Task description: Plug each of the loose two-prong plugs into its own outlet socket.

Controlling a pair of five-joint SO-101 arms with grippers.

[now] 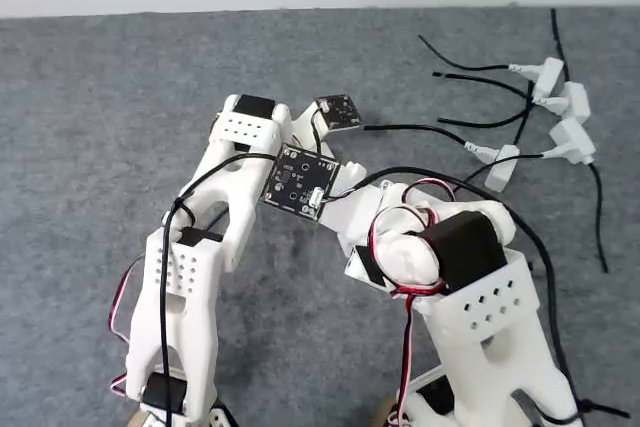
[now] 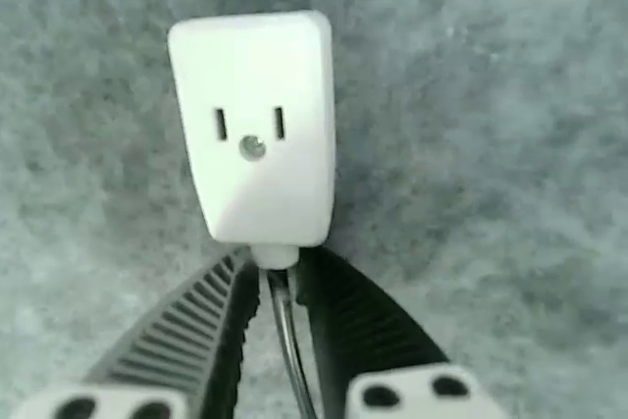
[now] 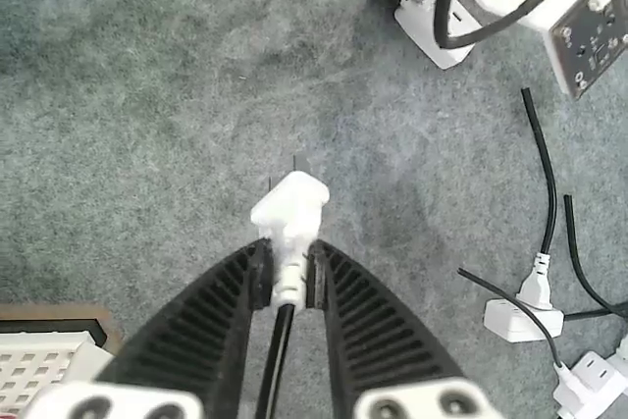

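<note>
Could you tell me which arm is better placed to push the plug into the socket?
Right, probably: the right gripper is shut on the white two-prong plug, prongs pointing clear ahead. The left gripper pinches the white block-shaped outlet socket at its cord end, better for holding steady.

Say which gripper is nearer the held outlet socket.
Left. The left gripper grips the outlet socket at its cord end; the right gripper holds a two-prong plug, away from it.
</note>
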